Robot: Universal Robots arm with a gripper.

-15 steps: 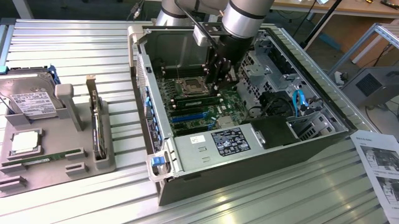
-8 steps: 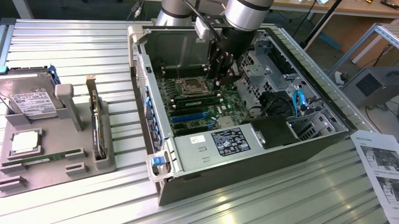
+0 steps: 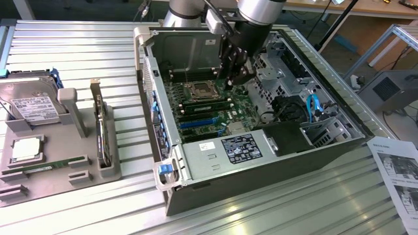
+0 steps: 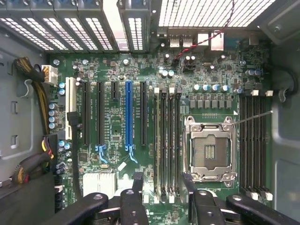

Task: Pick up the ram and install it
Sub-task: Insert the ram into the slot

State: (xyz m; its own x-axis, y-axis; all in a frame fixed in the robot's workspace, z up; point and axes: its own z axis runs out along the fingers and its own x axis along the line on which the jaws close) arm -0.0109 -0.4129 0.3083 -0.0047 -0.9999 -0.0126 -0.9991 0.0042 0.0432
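My gripper (image 3: 234, 77) hangs inside the open computer case (image 3: 339, 147), just above the motherboard (image 3: 225, 115) beside the empty processor socket (image 3: 198, 90). In the wrist view its two black fingers (image 4: 136, 185) stand apart, the gripper (image 4: 162, 182) open, with nothing between them. Straight below the gap run the long black memory slots (image 4: 167, 140), next to the socket (image 4: 209, 149). I cannot tell whether the ram sits in one of these slots. More memory slots (image 4: 255, 140) lie on the socket's other side.
On the exterior view's left a grey fixture tray (image 3: 78, 178) carries a hard drive (image 3: 33, 105), a square silver processor (image 3: 26, 149), a green memory stick (image 3: 49, 164) and an upright card (image 3: 101, 132). A paper sheet (image 3: 398, 176) lies at the right. Drive cage and cables (image 3: 313, 105) crowd the case.
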